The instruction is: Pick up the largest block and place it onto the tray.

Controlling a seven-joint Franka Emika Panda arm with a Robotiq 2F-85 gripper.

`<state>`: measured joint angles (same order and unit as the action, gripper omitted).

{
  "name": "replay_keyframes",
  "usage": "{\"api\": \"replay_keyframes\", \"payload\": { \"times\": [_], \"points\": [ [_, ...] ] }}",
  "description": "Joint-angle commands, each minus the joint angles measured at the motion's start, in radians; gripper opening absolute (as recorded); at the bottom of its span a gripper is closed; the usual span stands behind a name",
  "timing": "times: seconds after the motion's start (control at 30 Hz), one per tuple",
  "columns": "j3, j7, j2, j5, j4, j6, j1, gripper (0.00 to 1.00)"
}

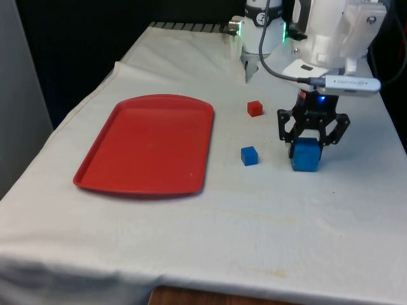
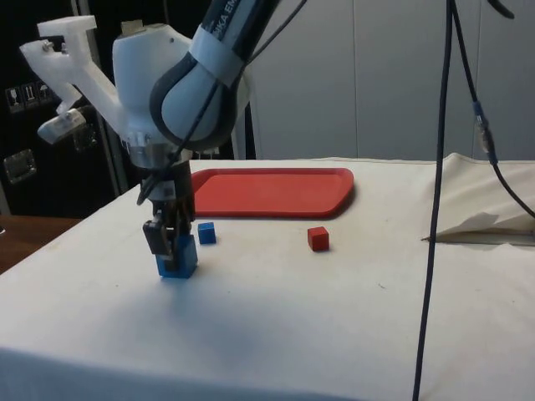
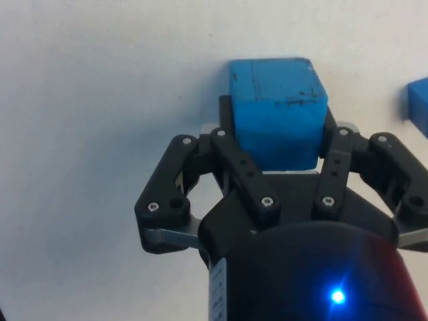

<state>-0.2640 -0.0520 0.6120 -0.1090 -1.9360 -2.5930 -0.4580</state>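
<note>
The large blue block (image 1: pixel 306 155) (image 2: pixel 178 259) (image 3: pixel 277 110) rests on the white cloth at the front view's right. My gripper (image 1: pixel 307 143) (image 2: pixel 167 240) (image 3: pixel 277 120) stands straight over it, with the fingers (image 3: pixel 228 120) pressed against two opposite sides, shut on the block. A small blue block (image 1: pixel 249 155) (image 2: pixel 206 233) (image 3: pixel 419 107) lies a short way off towards the tray. Farther back sits a small red block (image 1: pixel 255 108) (image 2: pixel 318 239). The red tray (image 1: pixel 149 143) (image 2: pixel 272 190) lies flat at the front view's left with nothing on it.
A black cable (image 2: pixel 435 209) hangs down in the side view. Beside it, the cloth bunches into a fold (image 2: pixel 489 209). Between the tray and the blocks lies a strip of bare cloth (image 1: pixel 226 136).
</note>
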Motion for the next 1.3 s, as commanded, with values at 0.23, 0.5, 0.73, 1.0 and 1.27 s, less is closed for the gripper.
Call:
{"api": "replay_keyframes", "payload": {
  "times": [0.23,0.5,0.73,1.0,1.27],
  "points": [
    [0.0,0.013,-0.038,-0.009,-0.018,0.003,0.009,0.0],
    [-0.002,0.011,-0.04,-0.008,-0.018,0.006,0.014,0.0],
    [-0.011,0.009,-0.063,0.0,-0.018,0.026,0.01,0.0],
    [-0.027,0.018,-0.126,0.0,-0.027,0.076,0.012,0.0],
    [-0.043,0.024,-0.178,0.001,-0.036,0.117,0.011,0.0]
  ]
}}
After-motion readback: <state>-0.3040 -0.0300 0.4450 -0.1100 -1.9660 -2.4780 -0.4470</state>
